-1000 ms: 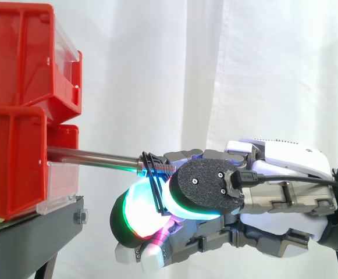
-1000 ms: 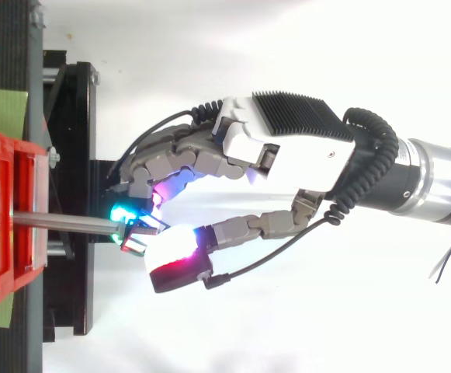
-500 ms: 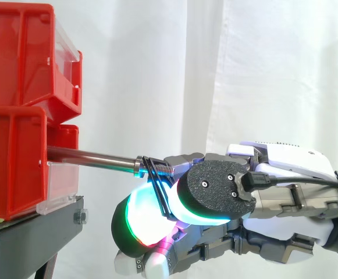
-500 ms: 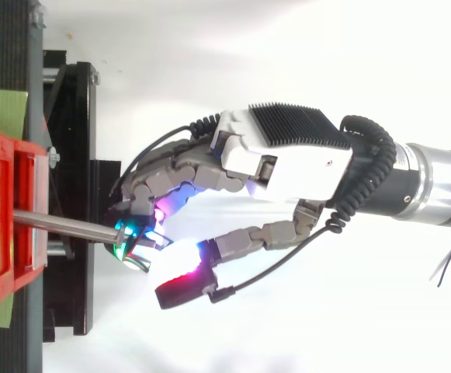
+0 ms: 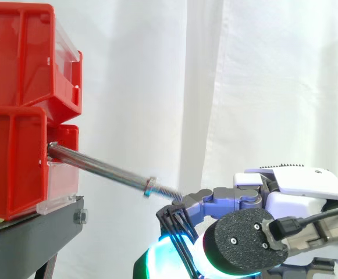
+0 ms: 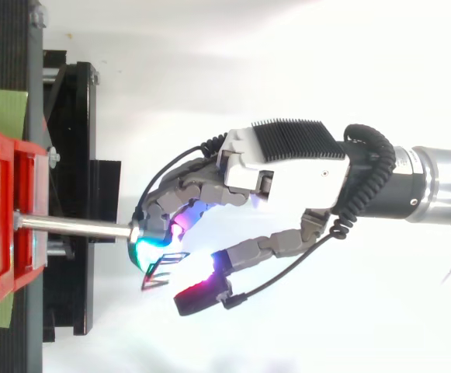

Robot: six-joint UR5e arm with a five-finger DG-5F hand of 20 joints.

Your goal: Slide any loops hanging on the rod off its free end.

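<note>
Fingers (image 6: 171, 208) of the hand (image 6: 287, 167) are curled in toward the thumb (image 5: 241, 239). Between a glowing pad and that thumb we see the loops (image 5: 177, 224), thin black strands that seem pinched there rather than merely draped. In the side view they stand up from the pinch as a narrow bundle, just below and beyond the threaded tip of the rod (image 5: 99, 168), touching no part of it. From above they lie just beside the tip, on the thumb's side. So we judge the loops clear of the free end, and what remains is to carry them away and let go.

We take them to be very light, thin and springy, with little to grip, so they could slip out or snap loose if the pinch eases. The hold belongs where it is, low on the strands, pad against pad, not on the upper bends.

We see the rod bare along its visible length, slanting down from the lower of the red bins (image 5: 11, 116) to its collar and thread. The bins sit on the stand (image 5: 35, 229), with the curtain (image 5: 262, 87) behind.
</note>
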